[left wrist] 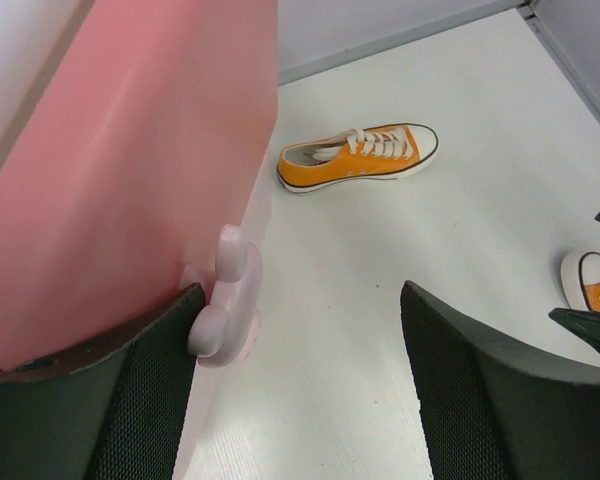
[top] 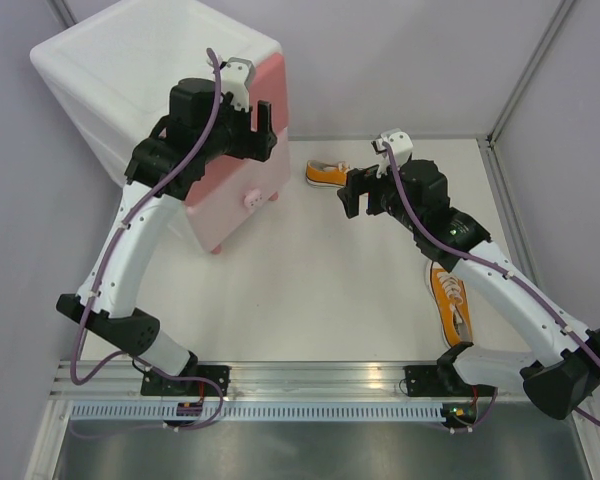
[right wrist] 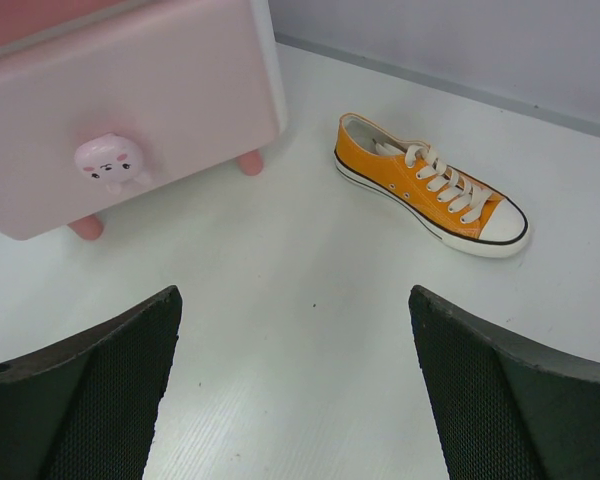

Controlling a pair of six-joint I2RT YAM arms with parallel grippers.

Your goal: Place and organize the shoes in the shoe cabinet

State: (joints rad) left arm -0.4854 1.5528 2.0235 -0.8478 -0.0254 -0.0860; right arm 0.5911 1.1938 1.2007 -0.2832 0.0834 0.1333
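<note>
1. Near shoe (top: pixel 448 300): orange, on table (top: pixel 310 300) beside right arm (top: pixel 520 295). Likely light, soft canvas, stiff sole; pinch the heel collar, not the laces.
2. Right gripper (right wrist: pixel 292 300): released, empty, facing far shoe (right wrist: pixel 430 185), which lies near the cabinet feet.
3. Left gripper (left wrist: pixel 302 300): spread open, finger (left wrist: pixel 150 380) just beside knob (left wrist: pixel 225 300) on cabinet (left wrist: pixel 130 150). Probably light plastic; may slide when pulled.
</note>
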